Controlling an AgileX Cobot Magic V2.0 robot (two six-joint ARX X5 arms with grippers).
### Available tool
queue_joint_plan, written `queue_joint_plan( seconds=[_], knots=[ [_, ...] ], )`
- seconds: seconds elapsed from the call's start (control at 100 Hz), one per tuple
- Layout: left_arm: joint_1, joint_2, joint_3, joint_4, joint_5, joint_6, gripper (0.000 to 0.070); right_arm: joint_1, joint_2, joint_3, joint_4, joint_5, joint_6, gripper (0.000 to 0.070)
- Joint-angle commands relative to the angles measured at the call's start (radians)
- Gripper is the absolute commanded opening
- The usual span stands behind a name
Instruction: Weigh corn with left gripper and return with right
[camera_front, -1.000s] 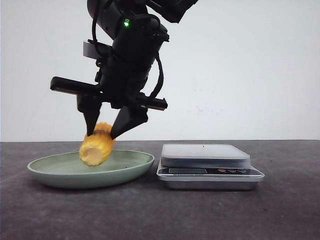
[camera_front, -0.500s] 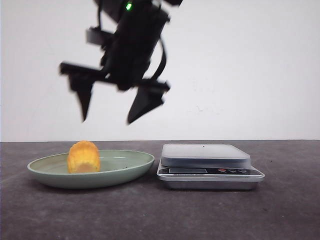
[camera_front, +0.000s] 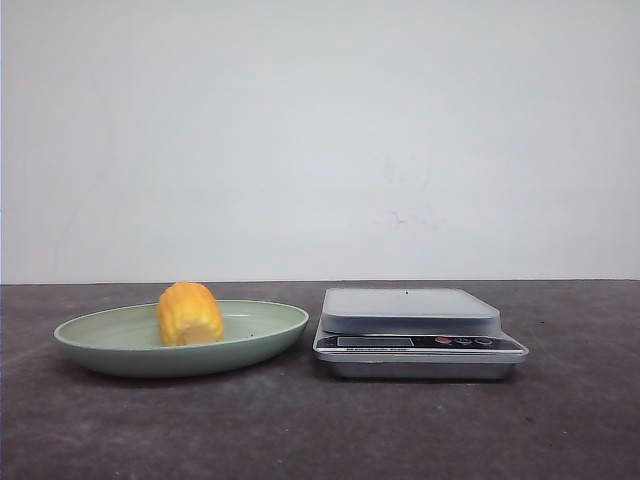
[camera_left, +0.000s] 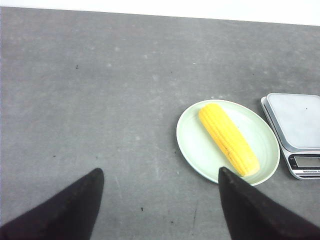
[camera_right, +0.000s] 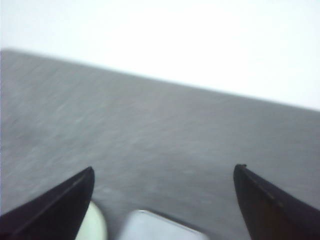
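The yellow-orange corn (camera_front: 190, 314) lies in the pale green plate (camera_front: 270, 325), left of the silver scale (camera_front: 410, 312), whose platform is bare. No gripper shows in the front view. In the left wrist view the corn (camera_left: 229, 139) is a long ribbed cob lying across the plate (camera_left: 192, 145), with the scale (camera_left: 297, 120) beside it. My left gripper (camera_left: 160, 170) is open and empty, high above bare table, apart from the plate. My right gripper (camera_right: 164, 167) is open and empty, high above the plate's edge (camera_right: 95, 225) and the scale (camera_right: 150, 227); that view is blurred.
The dark grey table (camera_front: 320, 430) runs back to a white wall (camera_front: 320, 140). The plate and scale stand side by side near the middle, a small gap between them.
The right gripper let go of the corn over the plate and rose out of the front view. The corn dropped into the plate and rolled a little to the right.
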Motion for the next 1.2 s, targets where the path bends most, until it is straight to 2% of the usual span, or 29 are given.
queue_joint_plan(
  seconds=[0.0, 0.18, 0.44, 0.54, 0.75, 0.94, 0.99, 1.05, 1.08, 1.12, 1.19],
  knots=[
    [-0.007, 0.002, 0.01, 0.014, -0.005, -0.001, 0.0434, -0.032, -0.1, 0.022, -0.055, 0.004, -0.047, 0.0563],
    [-0.007, 0.002, 0.01, 0.061, -0.005, 0.021, 0.0433, -0.086, -0.356, 0.021, -0.24, 0.064, -0.104, 0.0564],
    [-0.007, 0.002, 0.01, 0.077, -0.003, 0.02, 0.0433, -0.085, -0.65, 0.004, -0.496, 0.076, -0.031, 0.0564],
    [-0.007, 0.002, 0.01, 0.079, 0.034, -0.002, 0.0432, -0.085, -0.756, -0.037, -0.551, 0.076, -0.009, 0.0564],
    [-0.008, -0.003, -0.032, 0.145, 0.045, -0.001, 0.0431, -0.087, -0.955, -0.24, -0.547, 0.06, 0.029, 0.0563],
    [-0.008, -0.014, -0.085, 0.225, 0.045, 0.011, 0.0427, -0.088, -1.052, -0.478, -0.481, -0.031, 0.056, 0.0562],
    [-0.008, -0.014, -0.101, 0.249, 0.045, 0.024, 0.0412, -0.088, -1.057, -0.535, -0.446, -0.056, 0.062, 0.0562],
    [-0.008, -0.014, -0.116, 0.271, 0.045, 0.03, 0.0357, -0.089, -1.056, -0.6, -0.392, -0.08, 0.068, 0.056],
    [-0.008, -0.014, -0.121, 0.28, 0.045, 0.032, 0.0324, -0.089, -1.055, -0.63, -0.361, -0.096, 0.074, 0.0536],
    [-0.008, -0.014, -0.125, 0.291, 0.045, 0.034, 0.0263, -0.089, -1.055, -0.667, -0.32, -0.117, 0.084, 0.0469],
    [-0.008, -0.014, -0.126, 0.301, 0.045, 0.034, 0.0115, -0.088, -1.054, -0.72, -0.257, -0.137, 0.101, 0.0236]
  ],
)
